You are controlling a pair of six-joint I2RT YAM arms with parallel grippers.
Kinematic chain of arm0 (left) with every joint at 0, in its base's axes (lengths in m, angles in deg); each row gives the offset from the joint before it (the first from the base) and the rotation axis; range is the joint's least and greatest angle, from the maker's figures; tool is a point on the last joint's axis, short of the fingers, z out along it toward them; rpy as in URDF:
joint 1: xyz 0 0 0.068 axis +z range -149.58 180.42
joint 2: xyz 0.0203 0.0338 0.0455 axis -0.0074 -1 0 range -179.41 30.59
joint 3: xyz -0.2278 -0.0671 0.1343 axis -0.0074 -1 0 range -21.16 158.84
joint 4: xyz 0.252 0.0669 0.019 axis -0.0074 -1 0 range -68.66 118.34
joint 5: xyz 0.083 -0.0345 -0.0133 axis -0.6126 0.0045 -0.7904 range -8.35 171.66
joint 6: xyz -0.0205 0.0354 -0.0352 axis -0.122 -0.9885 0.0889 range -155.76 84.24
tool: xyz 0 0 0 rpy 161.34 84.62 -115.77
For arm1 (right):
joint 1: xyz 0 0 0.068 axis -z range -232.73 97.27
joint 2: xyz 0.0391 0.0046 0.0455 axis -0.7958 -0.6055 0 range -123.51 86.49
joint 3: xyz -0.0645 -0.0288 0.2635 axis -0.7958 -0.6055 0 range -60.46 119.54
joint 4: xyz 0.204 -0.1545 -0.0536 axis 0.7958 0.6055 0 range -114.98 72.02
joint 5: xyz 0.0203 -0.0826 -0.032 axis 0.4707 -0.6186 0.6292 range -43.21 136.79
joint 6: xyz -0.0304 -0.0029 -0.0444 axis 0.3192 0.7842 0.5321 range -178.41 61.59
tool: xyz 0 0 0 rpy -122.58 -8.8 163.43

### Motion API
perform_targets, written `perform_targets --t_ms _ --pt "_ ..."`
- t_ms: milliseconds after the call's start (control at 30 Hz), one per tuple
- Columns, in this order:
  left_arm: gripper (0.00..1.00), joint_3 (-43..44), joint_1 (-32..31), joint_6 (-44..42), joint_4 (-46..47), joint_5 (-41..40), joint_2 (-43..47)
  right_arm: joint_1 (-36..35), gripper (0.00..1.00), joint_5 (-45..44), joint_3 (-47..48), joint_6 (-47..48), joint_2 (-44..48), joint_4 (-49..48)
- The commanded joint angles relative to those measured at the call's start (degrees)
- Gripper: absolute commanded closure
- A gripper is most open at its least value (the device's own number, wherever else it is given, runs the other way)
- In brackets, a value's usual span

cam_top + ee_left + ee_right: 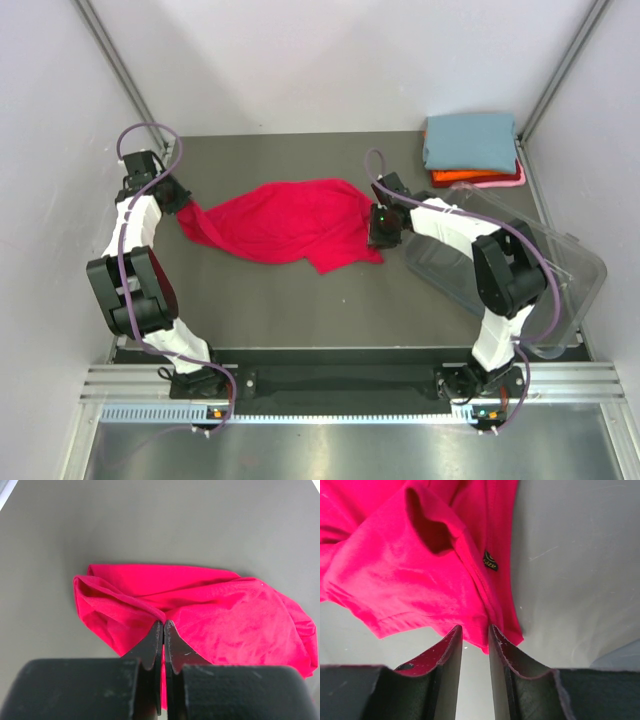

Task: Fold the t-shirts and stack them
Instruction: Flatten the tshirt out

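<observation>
The crimson red t-shirt [280,220] lies crumpled and stretched across the middle of the table. My left gripper [182,207] is shut on its left end, with a fold pinched between the tips in the left wrist view [163,623], where the shirt [225,615] spreads ahead. My right gripper [379,232] is at its right end. In the right wrist view [475,628] the jaws stand narrowly apart with a seamed edge of the shirt [395,565] between the tips, not yet gripped. The blue-grey t-shirt [470,140] lies folded on top of the orange [452,178] and pale pink [508,182] ones at the back right.
A clear plastic tub [540,280] lies tilted at the right, right beside my right arm. White walls and metal corner posts close in the table at the back and both sides.
</observation>
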Motion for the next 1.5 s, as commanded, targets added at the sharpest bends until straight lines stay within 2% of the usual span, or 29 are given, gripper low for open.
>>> perform_targets --t_ms 0,167,467,600,700,767,800,867,967,1067,1100,1200,1300,1433,1467 --pt "1.0 0.05 0.26 -0.72 2.81 0.85 2.61 -0.88 0.71 -1.95 1.21 -0.1 -0.54 0.68" --pt "1.0 0.05 0.26 -1.07 2.72 0.85 2.61 -0.96 0.73 -3.62 1.47 0.07 -1.07 1.47" --pt "1.0 -0.12 0.26 -0.63 2.81 1.03 2.69 -0.96 0.76 -0.81 0.33 -0.01 -1.33 -0.37" --pt "1.0 -0.47 0.26 -0.63 2.9 1.12 2.96 -1.05 0.84 -0.64 0.15 -0.1 -1.24 -0.72" --pt "1.0 -0.38 0.17 -0.19 3.07 1.56 2.87 -0.96 0.86 0.33 0.5 -0.45 -1.77 -0.73" --pt "1.0 -0.3 0.17 -0.1 2.99 1.65 3.04 -0.96 0.92 0.24 0.33 -0.63 -1.42 -0.73" --pt "1.0 -0.38 0.17 -0.02 3.07 1.73 3.13 -0.96 0.99 -0.28 -0.02 -0.72 -1.24 -0.9" --pt "1.0 -0.3 0.26 -0.01 2.9 1.65 3.4 -0.96 1.0 -0.46 -0.11 -0.8 -0.54 -0.99" --pt "1.0 0.67 0.17 1.47 2.46 2.17 4.1 -0.88 1.0 -0.55 3.57 0.86 0.07 0.58" --pt "1.0 3.38 0.08 6.04 2.37 5.06 5.68 -0.35 1.0 -1.68 13.13 2.79 1.65 5.32" --pt "1.0 6.0 0.0 7.88 1.85 5.42 6.73 -0.17 1.0 -2.65 20.03 3.5 2.01 8.91" --pt "1.0 11.99 -0.09 9.3 -2.19 4.2 8.75 1.05 1.0 -4.77 32.7 4.2 3.85 15.09" --pt "1.0 19.1 -0.01 12.1 -3.6 5.16 11.99 3.16 1.0 -2.57 39.32 3.94 8.32 15.89" --pt "1.0 21.67 0.08 16.48 -3.88 6.12 17.45 3.34 1.0 0.93 39.1 1.93 17.63 12.21" --pt "1.0 21.33 0.17 17.99 -3.09 7.78 18.94 3.43 1.0 2.08 37.87 0.88 22.44 10.02"
